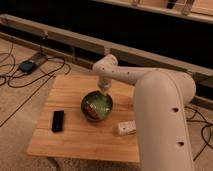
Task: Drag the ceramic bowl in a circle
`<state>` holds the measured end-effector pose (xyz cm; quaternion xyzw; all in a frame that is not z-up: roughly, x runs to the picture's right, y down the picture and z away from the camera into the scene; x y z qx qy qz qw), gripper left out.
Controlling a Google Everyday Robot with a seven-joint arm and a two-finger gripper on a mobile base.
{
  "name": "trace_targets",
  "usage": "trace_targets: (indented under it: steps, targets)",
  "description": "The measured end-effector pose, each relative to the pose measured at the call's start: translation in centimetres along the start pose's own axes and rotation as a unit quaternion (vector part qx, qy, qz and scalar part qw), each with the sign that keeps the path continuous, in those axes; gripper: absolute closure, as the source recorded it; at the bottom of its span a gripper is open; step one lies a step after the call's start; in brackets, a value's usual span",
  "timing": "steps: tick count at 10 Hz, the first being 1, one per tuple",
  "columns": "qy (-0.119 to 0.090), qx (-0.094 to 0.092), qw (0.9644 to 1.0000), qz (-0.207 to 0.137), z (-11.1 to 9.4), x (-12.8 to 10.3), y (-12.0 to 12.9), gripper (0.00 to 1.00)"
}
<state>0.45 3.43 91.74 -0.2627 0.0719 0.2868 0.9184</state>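
Note:
The ceramic bowl [96, 106] is round, dark green and glossy, with a reddish-brown piece near its left inner side. It sits near the middle of the wooden table [70, 137]. My white arm reaches in from the right and bends down over the bowl. The gripper [104, 94] comes down at the bowl's far rim, touching or just inside it.
A black phone [58, 120] lies on the table left of the bowl. A small white object [126, 127] rests to the bowl's right, near my arm. Cables and a blue box [27, 66] lie on the floor at left. A long rail runs behind the table.

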Motion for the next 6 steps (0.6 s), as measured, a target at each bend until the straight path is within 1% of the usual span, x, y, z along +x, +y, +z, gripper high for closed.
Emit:
trace_targets:
  steps: [6]
  targets:
    - [0.001,0.000,1.0000,0.000,0.12,0.20,-0.08,0.20]
